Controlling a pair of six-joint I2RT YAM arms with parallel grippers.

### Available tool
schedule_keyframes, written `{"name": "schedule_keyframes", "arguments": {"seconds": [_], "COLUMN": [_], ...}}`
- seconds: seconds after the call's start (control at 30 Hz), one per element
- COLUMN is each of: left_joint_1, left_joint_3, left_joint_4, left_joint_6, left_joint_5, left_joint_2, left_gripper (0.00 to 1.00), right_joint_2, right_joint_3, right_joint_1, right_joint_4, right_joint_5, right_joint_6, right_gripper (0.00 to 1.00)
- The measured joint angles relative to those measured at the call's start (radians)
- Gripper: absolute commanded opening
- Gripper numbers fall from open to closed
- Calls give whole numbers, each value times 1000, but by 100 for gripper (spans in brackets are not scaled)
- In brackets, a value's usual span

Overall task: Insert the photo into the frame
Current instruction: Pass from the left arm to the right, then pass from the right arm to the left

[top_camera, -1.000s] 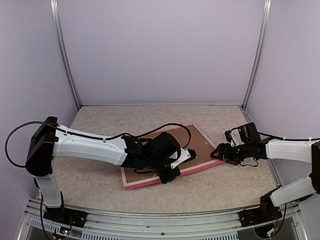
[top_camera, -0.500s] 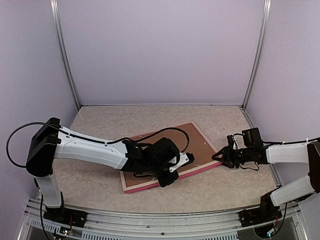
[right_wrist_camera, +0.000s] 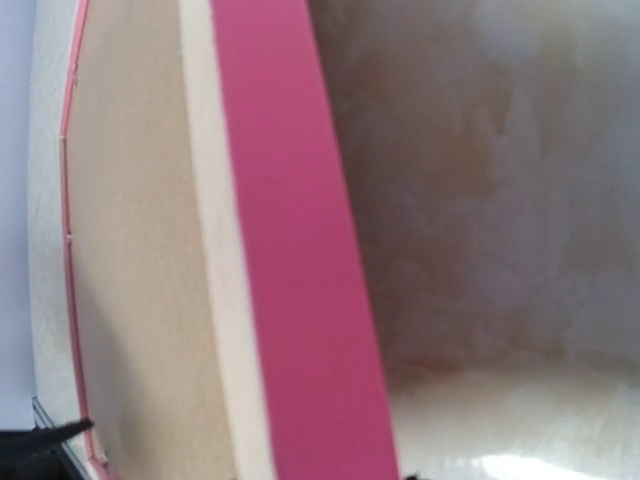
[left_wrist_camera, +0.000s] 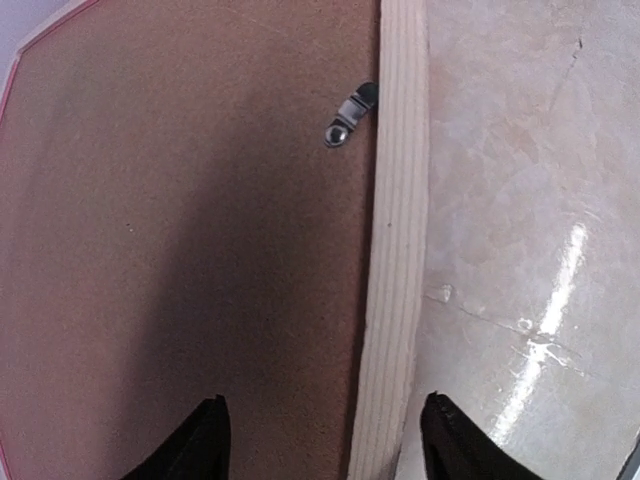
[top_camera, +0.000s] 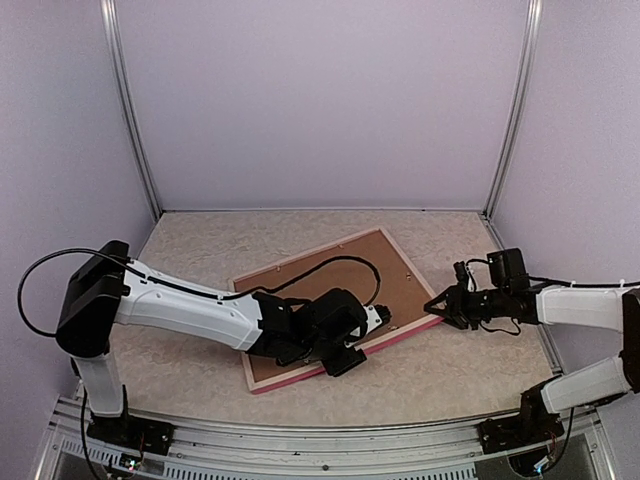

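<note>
Lying face down, the frame (left_wrist_camera: 395, 250) shows pale wood and pink edges.

Pink-red frame (right_wrist_camera: 300, 250), brown backing board (left_wrist_camera: 200, 200)

Top camera looks down from the near side; both wrist cameras closely face the frame (left_wrist_camera: 395, 250).
</note>
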Motion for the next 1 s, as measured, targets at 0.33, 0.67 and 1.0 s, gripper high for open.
{"name": "schedule_keyframes", "arguments": {"seconds": [0.33, 0.67, 1.0], "left_joint_1": [-92, -117, -140], "left_joint_3": [58, 131, 129], "left_joint_4": [37, 58, 83], "left_joint_6": [29, 82, 167], "left_joint_5": [-269, -603, -695], "left_joint_2": [79, 194, 195], "left_gripper": [90, 73, 27], "right_joint_2": [-55, -106, -121], "right_joint_3": [78, 139, 151], "right_joint_1": [0, 0, 0], "right_joint_4": [-108, -211, -223], "right_joint_5": [-13, -23, -26], "right_joint_6": [-3, -2, 56], "right_gripper": [0, 0, 23]}}
